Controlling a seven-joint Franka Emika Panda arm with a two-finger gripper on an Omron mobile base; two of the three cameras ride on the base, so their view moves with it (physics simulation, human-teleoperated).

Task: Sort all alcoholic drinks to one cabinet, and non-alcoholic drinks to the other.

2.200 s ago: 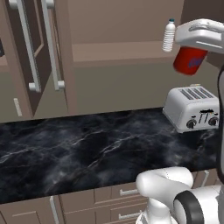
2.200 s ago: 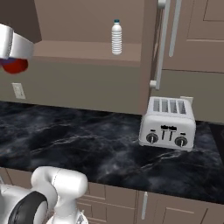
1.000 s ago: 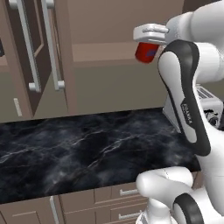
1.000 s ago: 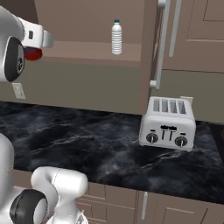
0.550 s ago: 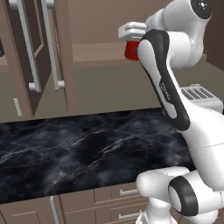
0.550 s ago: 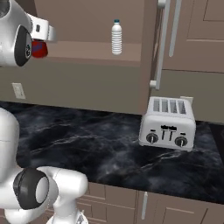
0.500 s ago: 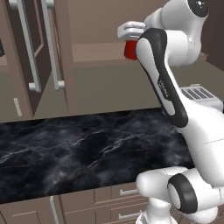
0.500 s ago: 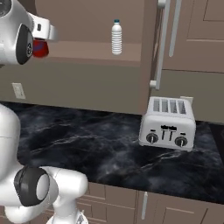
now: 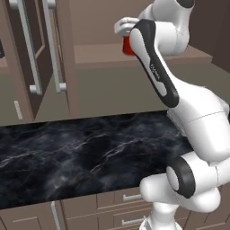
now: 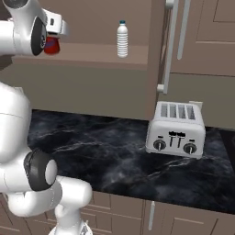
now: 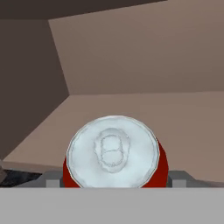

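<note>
My gripper [image 11: 114, 180] is shut on a short red can [image 11: 113, 153] with a silver top, one of the non-alcoholic drinks. The can [image 9: 127, 46] hangs just above the open cabinet's shelf [image 9: 99, 56], near its middle in the left base view. From the right base view the can [image 10: 52, 46] is at the shelf's left end under the hand [image 10: 54, 36]. A small clear plastic bottle [image 10: 122, 40] with a blue cap stands upright further right on the same shelf. The alcoholic drinks are out of view.
A silver toaster [image 10: 176, 130] sits on the black marble counter [image 10: 101, 147] at the right. Open cabinet doors with long handles stand at the left [image 9: 40, 49] and the right [image 10: 176, 41] of the shelf. My white arm [image 9: 179, 103] rises across the counter's right side.
The arm has swung left carrying the red can, from above the toaster's side to over the open cabinet's shelf. The plastic bottle and the toaster have stayed put.
</note>
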